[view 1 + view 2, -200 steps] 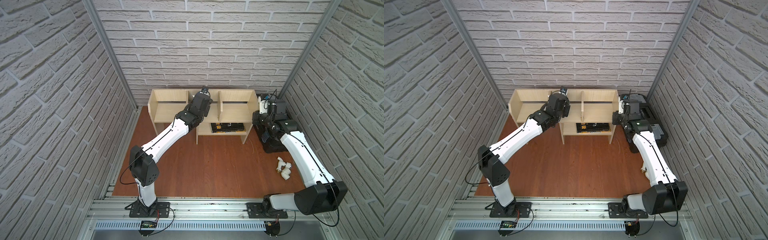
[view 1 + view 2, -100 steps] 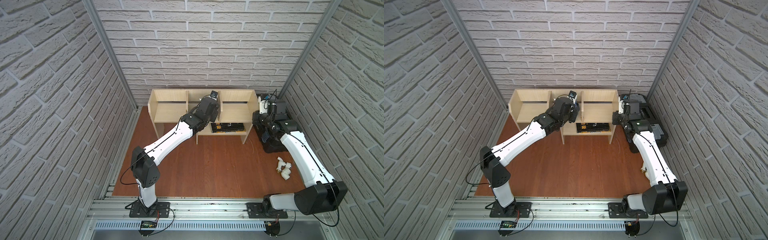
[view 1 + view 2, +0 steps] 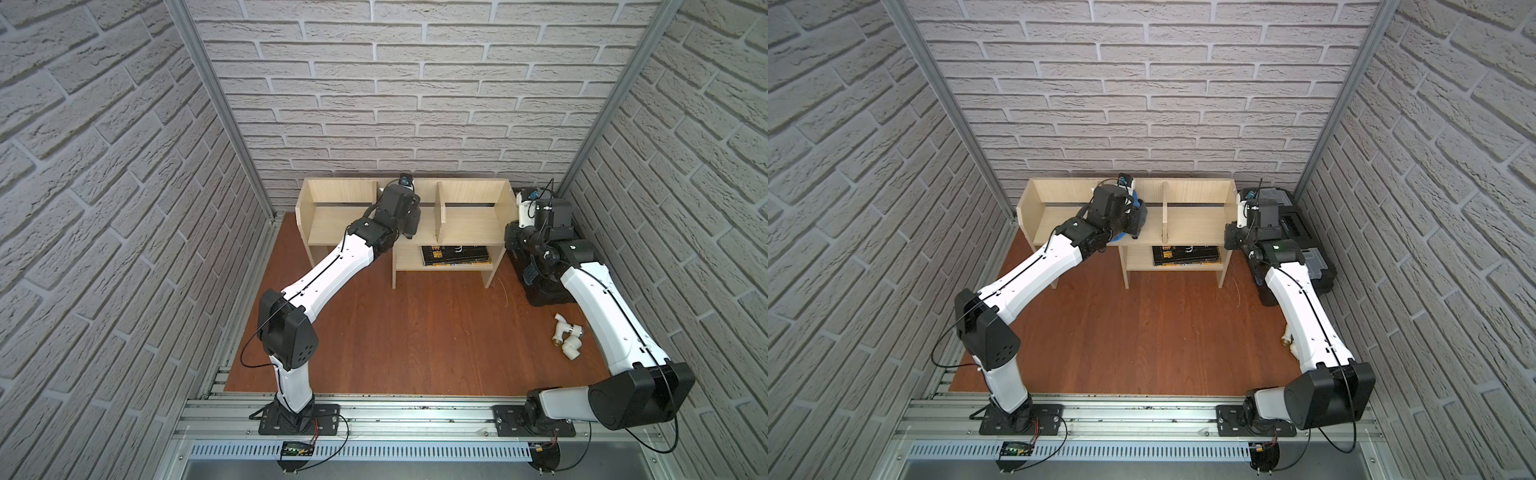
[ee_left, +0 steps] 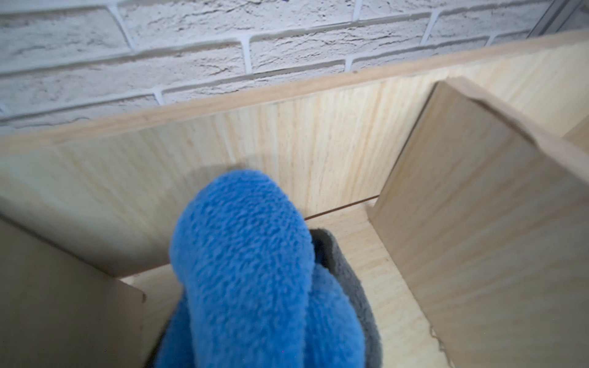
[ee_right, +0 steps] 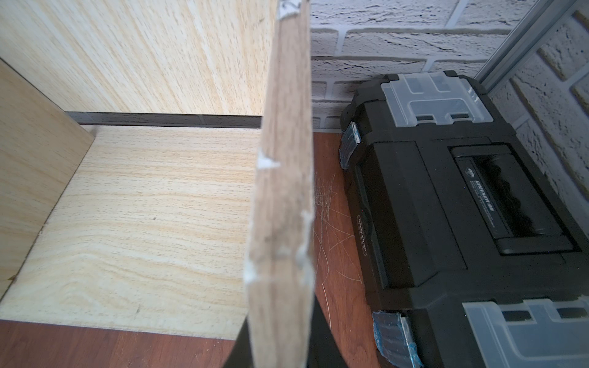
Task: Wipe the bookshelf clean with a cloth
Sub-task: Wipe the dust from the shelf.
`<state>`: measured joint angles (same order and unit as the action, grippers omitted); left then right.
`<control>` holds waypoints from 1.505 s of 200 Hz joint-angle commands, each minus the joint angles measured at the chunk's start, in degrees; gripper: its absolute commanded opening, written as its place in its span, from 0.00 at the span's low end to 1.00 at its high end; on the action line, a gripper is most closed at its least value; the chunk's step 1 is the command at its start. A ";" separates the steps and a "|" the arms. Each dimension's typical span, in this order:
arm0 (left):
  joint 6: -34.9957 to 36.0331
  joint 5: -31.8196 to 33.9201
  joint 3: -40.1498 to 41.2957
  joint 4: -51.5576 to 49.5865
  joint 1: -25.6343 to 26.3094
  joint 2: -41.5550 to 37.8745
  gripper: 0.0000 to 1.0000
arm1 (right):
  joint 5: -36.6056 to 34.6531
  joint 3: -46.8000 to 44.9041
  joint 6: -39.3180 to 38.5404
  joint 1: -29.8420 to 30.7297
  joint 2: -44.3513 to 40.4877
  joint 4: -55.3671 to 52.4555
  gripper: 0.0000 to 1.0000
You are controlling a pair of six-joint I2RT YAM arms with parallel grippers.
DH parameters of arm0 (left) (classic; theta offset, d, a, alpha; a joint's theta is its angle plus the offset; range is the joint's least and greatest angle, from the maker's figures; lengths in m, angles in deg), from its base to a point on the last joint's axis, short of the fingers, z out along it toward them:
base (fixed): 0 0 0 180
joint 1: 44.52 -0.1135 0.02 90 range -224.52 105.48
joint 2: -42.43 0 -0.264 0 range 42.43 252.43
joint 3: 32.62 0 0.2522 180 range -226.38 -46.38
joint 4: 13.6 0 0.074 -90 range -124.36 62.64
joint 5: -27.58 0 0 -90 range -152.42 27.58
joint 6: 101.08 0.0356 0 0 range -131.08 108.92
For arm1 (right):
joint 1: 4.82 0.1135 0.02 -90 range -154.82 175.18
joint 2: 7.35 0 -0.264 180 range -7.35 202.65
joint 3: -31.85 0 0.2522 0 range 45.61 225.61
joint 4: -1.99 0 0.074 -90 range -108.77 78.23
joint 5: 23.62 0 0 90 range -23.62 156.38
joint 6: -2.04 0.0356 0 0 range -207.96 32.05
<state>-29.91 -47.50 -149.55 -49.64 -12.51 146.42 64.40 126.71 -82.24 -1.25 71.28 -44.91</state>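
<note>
The cloth (image 4: 242, 261) lies at twelve o'clock from my left claw (image 3: 1139, 216), lengthwise toward the bookshelf (image 3: 1196, 224) back; I cannot tell if it's gripped. My right claw (image 3: 1230, 240) clamps the end panel (image 5: 280, 191).

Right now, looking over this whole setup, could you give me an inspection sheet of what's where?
Surface: red-brown wooden floor, scratched.
Job's things: pale bookshelf; blue-and-grey cloth bunched in its middle compartment.
Clutter: black toolbox, white pipe fittings, dark flat item on the lower shelf.
Grippers: left gripper at the cloth, jaws hidden; right gripper shut on the bookshelf's end panel.
Cables: black loops at both arm bases.
Surroundings: brick-patterned walls, metal rail in front.
</note>
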 commanded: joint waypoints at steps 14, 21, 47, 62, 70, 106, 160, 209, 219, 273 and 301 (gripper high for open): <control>-0.26 -1.95 2.65 1.42 1.15 -0.59 0.61 | 16.39 -0.16 4.96 2.12 -0.31 -0.16 0.04; -0.28 -1.43 2.65 1.45 1.27 -0.90 0.63 | 16.39 -0.24 4.97 2.11 -0.37 -0.16 0.05; -0.26 0.29 1.89 0.57 1.65 -2.48 0.66 | 16.27 -0.50 4.66 2.10 -0.67 -0.21 0.04; -0.25 1.34 1.37 -0.42 1.84 -3.48 0.68 | 16.03 -0.64 4.32 2.12 -0.84 -0.16 0.04; -0.22 1.89 1.20 -0.98 1.94 -4.04 0.68 | 15.99 -0.81 4.25 2.09 -0.85 -0.09 0.04; -0.51 3.79 2.20 -2.70 2.59 -6.40 0.69 | 16.31 -1.47 4.70 2.09 -0.76 0.54 0.03; -2.11 3.65 3.48 -5.11 3.14 -4.62 0.29 | 16.15 -2.08 4.84 2.11 -1.34 0.94 0.03; -4.37 -0.79 1.63 -4.09 4.38 -2.42 0.15 | 16.56 -1.85 5.40 2.08 -1.81 0.83 0.03; -4.77 -2.39 0.47 -3.76 4.87 -1.83 0.12 | 16.57 -1.92 5.38 2.11 -1.83 0.74 0.03; -3.51 -0.66 -2.56 -2.70 6.77 -0.52 0.01 | 16.40 -2.17 5.12 2.12 -2.17 0.58 0.03; -0.83 8.10 -5.46 -4.19 4.49 1.89 0.00 | 16.92 -2.10 5.36 2.09 -1.96 0.82 0.03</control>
<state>-33.15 -47.09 -151.54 -54.25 -6.00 145.87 64.47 125.72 -82.20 -1.25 70.73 -43.78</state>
